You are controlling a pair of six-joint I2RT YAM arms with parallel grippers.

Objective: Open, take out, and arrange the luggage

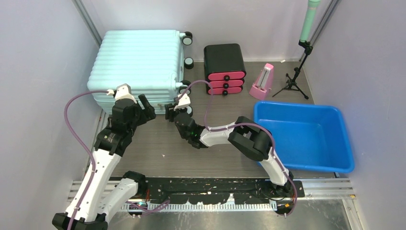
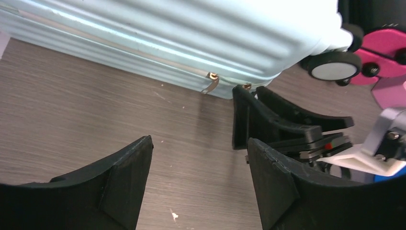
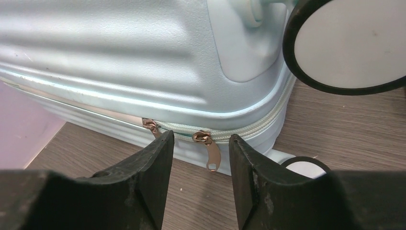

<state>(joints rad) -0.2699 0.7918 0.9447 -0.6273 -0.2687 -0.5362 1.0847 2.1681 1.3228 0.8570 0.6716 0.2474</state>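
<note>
Mint-green and ribbed, the luggage [image 1: 136, 62] lies flat on its broad side at the far left of the table [image 1: 158, 148]. Its long axis runs left to right and its caster wheels [image 1: 187, 38] point right. The shell is zipped shut, so we cannot see inside it, and both wrist views cut off its left end. The right gripper [image 3: 201, 143] is at the near right corner, fingers apart on either side of a dangling zip pull [image 3: 211, 152] without clamping it. A second pull [image 3: 151, 126] sits partly behind one finger. The left gripper [image 2: 198, 143] hangs spread over bare tabletop. The black drawer box [image 1: 224, 57] has its pink drawers closed, hiding any contents, and the blue tub [image 1: 300, 107] stands open-topped at right.
</note>
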